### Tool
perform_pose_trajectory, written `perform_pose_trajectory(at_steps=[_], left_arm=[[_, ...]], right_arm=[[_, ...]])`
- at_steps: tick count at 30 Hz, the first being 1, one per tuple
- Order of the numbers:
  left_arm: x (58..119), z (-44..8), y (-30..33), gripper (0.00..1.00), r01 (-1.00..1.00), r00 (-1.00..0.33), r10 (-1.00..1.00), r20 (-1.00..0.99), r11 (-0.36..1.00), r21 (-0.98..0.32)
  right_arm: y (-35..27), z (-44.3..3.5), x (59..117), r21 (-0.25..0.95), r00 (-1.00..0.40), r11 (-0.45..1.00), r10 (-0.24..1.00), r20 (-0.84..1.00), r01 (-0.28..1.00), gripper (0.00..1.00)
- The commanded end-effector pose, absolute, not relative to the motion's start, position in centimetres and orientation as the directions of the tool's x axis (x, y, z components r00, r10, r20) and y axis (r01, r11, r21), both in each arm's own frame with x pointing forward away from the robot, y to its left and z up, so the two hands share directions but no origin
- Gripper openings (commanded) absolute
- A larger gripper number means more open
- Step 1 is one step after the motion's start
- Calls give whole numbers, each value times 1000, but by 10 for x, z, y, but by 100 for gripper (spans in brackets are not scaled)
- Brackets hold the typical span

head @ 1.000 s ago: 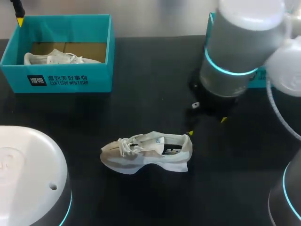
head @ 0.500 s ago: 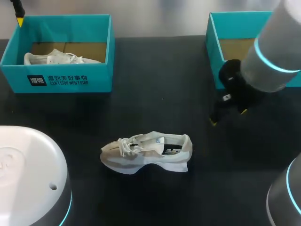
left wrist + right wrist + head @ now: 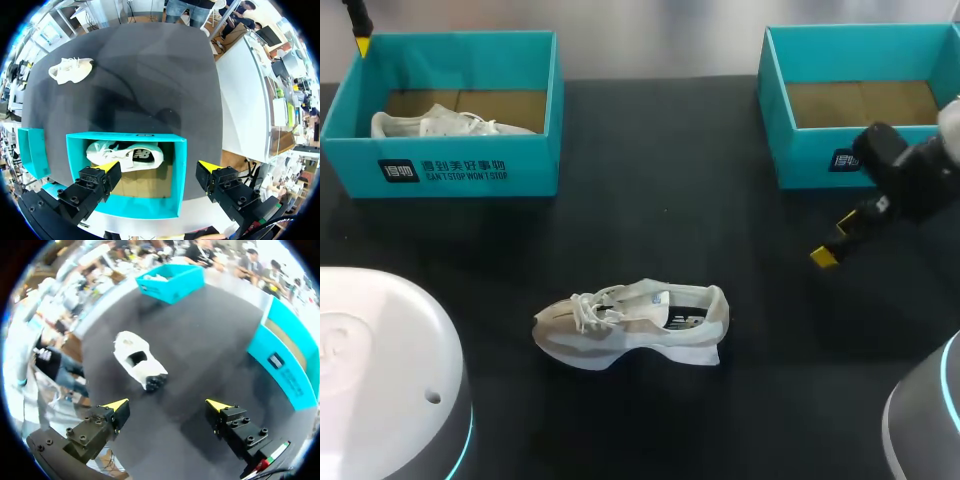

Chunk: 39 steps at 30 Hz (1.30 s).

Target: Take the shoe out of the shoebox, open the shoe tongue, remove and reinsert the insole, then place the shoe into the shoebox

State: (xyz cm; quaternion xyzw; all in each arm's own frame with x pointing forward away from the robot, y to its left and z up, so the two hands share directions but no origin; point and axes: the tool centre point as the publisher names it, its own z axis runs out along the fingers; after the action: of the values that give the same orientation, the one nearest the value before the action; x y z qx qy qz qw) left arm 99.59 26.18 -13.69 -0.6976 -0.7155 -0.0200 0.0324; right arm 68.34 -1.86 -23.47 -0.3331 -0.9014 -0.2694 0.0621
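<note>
Head view: the black tabletop (image 3: 650,130) carries a teal cardboard shoebox (image 3: 535,175) at its far left corner and, toward the middle of its near edge, the white lace-up running shoe (image 3: 630,325), long axis side to side, toe leftward, heel rightward. Near the right edge the right yellow-tipped gripper (image 3: 167,405), fingers apart, faces that heel and is likely nearer than the left yellow-tipped gripper (image 3: 159,166), also spread, above that shoebox

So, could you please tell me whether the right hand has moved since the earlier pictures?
Yes. The right hand has drawn back rightward, away from the white sneaker, toward the empty teal cardboard box.
</note>
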Motion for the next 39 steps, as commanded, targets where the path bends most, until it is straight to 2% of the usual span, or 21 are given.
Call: perform_pose_trajectory(at_steps=[1,6,9,12,21,37,39], left_arm=[[996,-136,262,100,1000,-23,997,76,25,-17],[996,-136,262,100,1000,-23,997,76,25,-17],[996,-136,262,100,1000,-23,997,76,25,-17],[996,-136,262,100,1000,-23,997,76,25,-17],[996,-136,262,100,1000,-23,997,76,25,-17],[996,-136,262,100,1000,-23,997,76,25,-17],[996,-136,262,100,1000,-23,997,76,25,-17]], right_arm=[[-25,-242,683,713,-830,438,172,531,547,100],[-25,-242,683,713,-830,438,172,531,547,100],[-40,-252,683,798,-884,387,127,449,461,100],[-52,-260,681,843,-915,356,146,377,404,100],[-75,-278,679,901,-961,343,171,218,266,100],[-76,-285,681,893,-958,363,195,208,267,100],[-84,-298,684,900,-962,365,218,167,239,100]])
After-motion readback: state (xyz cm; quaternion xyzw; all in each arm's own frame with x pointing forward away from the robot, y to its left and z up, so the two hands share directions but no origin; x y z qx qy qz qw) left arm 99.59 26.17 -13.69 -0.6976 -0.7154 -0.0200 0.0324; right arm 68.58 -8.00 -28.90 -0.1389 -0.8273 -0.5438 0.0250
